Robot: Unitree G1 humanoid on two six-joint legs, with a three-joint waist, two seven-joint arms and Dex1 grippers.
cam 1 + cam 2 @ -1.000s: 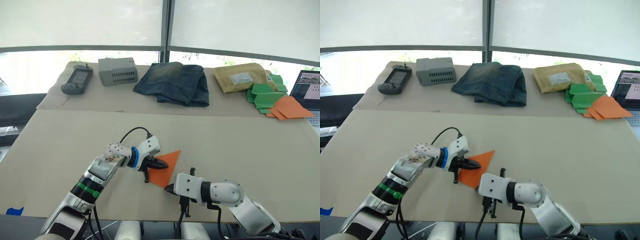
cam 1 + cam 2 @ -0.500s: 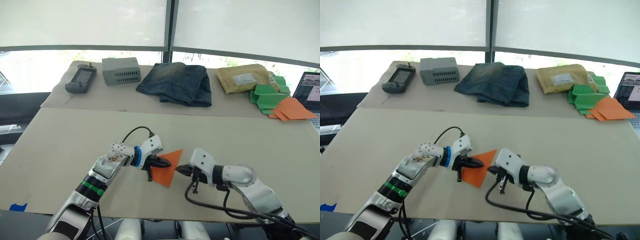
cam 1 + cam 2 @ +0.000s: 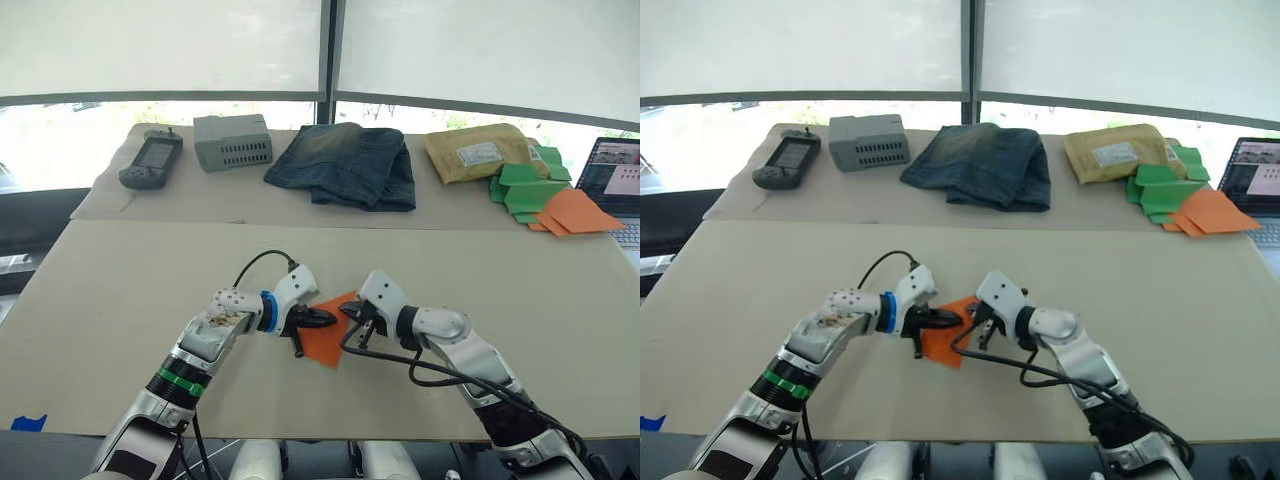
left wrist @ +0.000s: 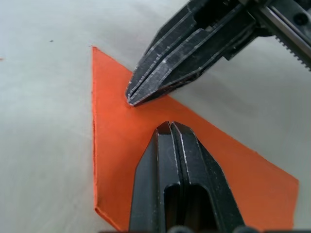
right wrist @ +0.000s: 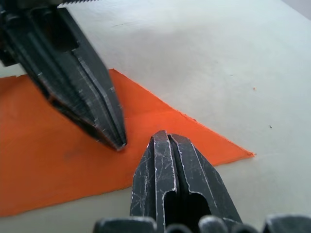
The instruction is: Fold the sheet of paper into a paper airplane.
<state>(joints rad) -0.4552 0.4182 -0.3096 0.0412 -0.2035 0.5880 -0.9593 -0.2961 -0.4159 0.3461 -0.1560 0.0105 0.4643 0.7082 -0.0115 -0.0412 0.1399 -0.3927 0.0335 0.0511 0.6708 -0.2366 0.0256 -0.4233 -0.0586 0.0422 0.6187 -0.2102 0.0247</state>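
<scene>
The sheet of paper (image 3: 325, 343) is bright orange and lies flat on the tan table (image 3: 120, 290) near its front middle, folded into a pointed triangle. My left gripper (image 3: 328, 318) comes from the left, shut, its tip pressing down on the paper (image 4: 116, 160). From the right comes my right gripper (image 3: 348, 310), also shut, its tip resting on the same paper (image 5: 58, 160). The two tips nearly meet over the sheet. In the left wrist view my left gripper (image 4: 170, 126) points at the right gripper (image 4: 131, 99) close ahead.
Along the far strip of the table lie a handheld device (image 3: 150, 160), a grey box (image 3: 233, 141), folded jeans (image 3: 345, 165), a padded envelope (image 3: 478, 155), green paper shapes (image 3: 525, 188), paler orange pieces (image 3: 572, 212) and a laptop (image 3: 615, 180). A black cable (image 3: 420, 375) loops beside my right arm.
My right gripper has swung from the paper's front corner to its back right part, meeting the left tip. My left gripper has stayed on the sheet.
</scene>
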